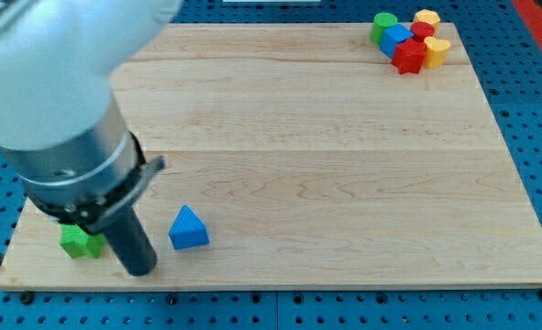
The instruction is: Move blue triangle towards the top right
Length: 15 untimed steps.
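Note:
The blue triangle (188, 228) lies on the wooden board (326, 156) near the view's bottom left. My tip (140, 270) is on the board just to the left of it and slightly lower, a short gap away, not touching. A green block (80, 241) lies to the left of the rod, partly hidden by the arm.
A cluster of blocks sits at the board's top right corner: a green one (383, 25), a blue one (398, 38), a red star-like one (408, 57), a small red one (423, 30), and two yellow ones (426, 17) (436, 50). The arm's large body (60, 101) covers the view's upper left.

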Each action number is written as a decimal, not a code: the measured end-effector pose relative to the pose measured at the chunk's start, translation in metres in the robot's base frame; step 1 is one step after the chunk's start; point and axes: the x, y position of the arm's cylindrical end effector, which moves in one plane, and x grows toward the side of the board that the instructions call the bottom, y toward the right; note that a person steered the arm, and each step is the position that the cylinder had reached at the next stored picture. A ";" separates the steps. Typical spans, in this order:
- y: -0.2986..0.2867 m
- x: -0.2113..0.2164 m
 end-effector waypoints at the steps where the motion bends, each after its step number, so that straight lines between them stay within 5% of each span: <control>1: 0.022 -0.030; 2: 0.044 -0.036; 4: 0.059 0.016; 6: 0.149 -0.067; 8: 0.112 -0.010; 9: 0.068 -0.020; 10: 0.059 -0.076; 12: 0.039 -0.089; 13: 0.044 -0.139; 14: 0.091 -0.203; 15: 0.099 -0.213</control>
